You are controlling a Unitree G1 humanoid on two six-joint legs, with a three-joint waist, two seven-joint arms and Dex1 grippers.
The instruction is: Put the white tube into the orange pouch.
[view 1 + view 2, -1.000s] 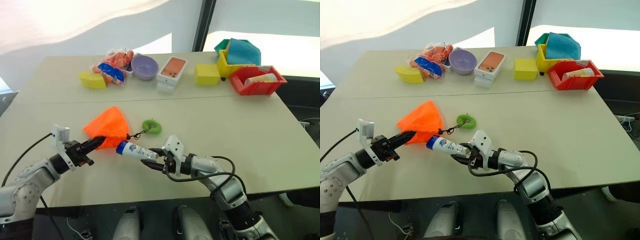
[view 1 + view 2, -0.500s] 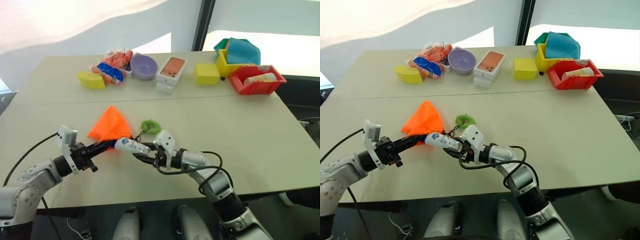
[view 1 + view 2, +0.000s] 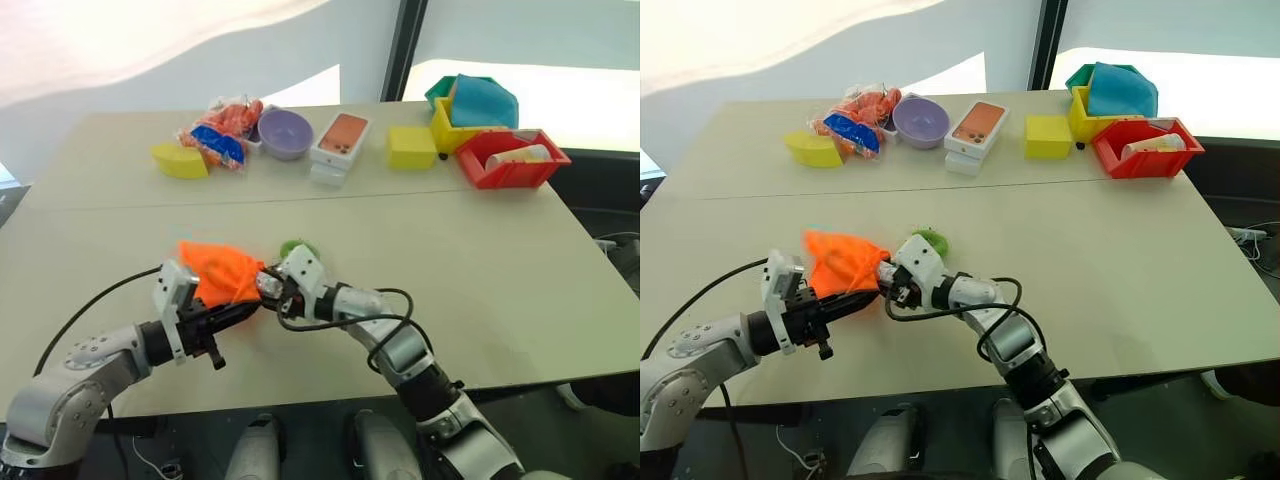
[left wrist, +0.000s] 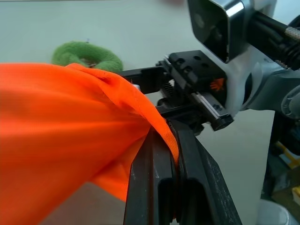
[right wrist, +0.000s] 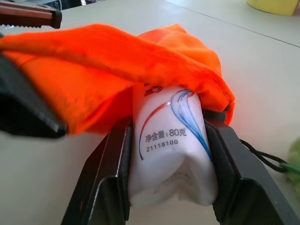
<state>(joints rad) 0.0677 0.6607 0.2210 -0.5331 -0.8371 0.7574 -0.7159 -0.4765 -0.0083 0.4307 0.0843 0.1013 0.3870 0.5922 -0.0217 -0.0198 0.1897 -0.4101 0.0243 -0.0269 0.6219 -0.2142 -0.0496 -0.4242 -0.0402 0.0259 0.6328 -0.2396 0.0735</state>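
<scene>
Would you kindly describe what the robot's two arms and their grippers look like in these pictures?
Both arms are silver-grey metal with black joints, and loose black cables loop alongside them. The left gripper and right gripper each have two flat black fingers. A white, boxy camera module sits on each wrist.

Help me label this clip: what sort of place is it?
Probably a lab or test room, not a home: a plain pale table with sorting bins, a phone box and other odd items, beside a big window.

Both arms are grey metal with round joints. Thin black cables loop along them. Each wrist carries a white block and two black fingers (image 4: 187, 187).
</scene>
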